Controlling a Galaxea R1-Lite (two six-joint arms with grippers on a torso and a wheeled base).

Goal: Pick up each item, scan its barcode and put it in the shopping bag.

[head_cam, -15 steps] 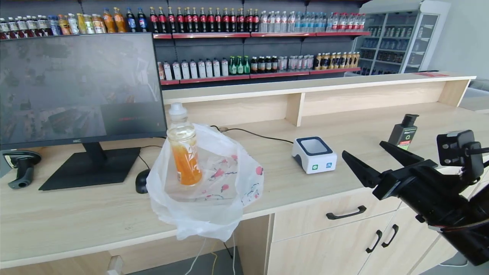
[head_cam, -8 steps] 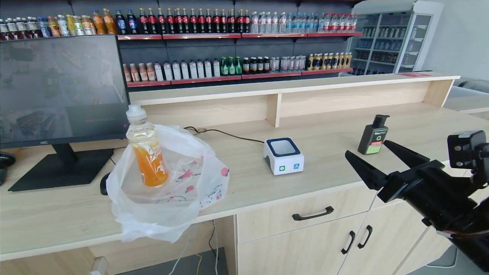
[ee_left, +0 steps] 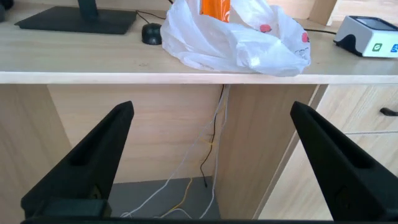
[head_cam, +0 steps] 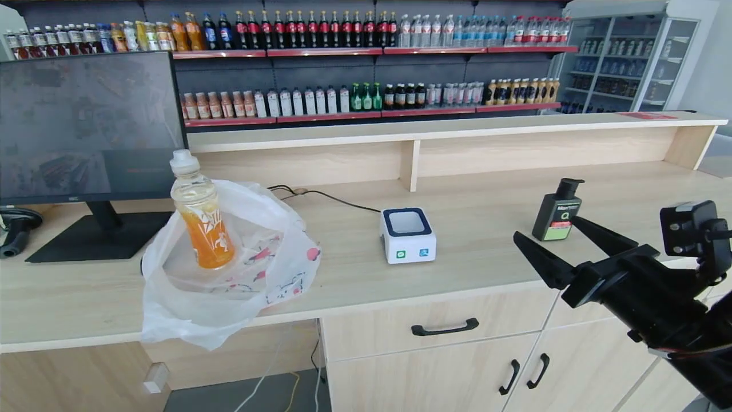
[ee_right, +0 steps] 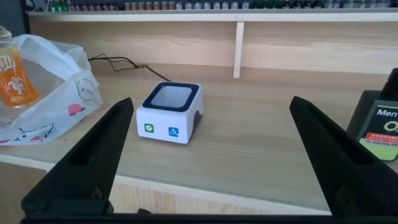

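An orange drink bottle (head_cam: 197, 220) stands upright inside the white plastic shopping bag (head_cam: 229, 286) on the counter's left part. At the counter's middle sits the white box scanner (head_cam: 407, 236). Further right stands a dark green pump bottle (head_cam: 557, 212). My right gripper (head_cam: 546, 229) hangs open in front of the counter edge, near the pump bottle, holding nothing. In the right wrist view the right gripper (ee_right: 211, 106) faces the scanner (ee_right: 169, 113), with the pump bottle (ee_right: 379, 127) to one side. My left gripper (ee_left: 211, 112) is open in front of the counter, above the height of its top.
A monitor (head_cam: 86, 126) and a handheld scanner (head_cam: 17, 229) stand at the far left, with a mouse (ee_left: 151, 34) behind the bag. A raised shelf (head_cam: 412, 131) runs along the counter's back. Drawers and cupboard doors (head_cam: 446, 329) are below the counter front.
The head camera has swung, so the whole picture has shifted. The right gripper stays open and holds nothing. The bottle, bag and scanner stand as before.
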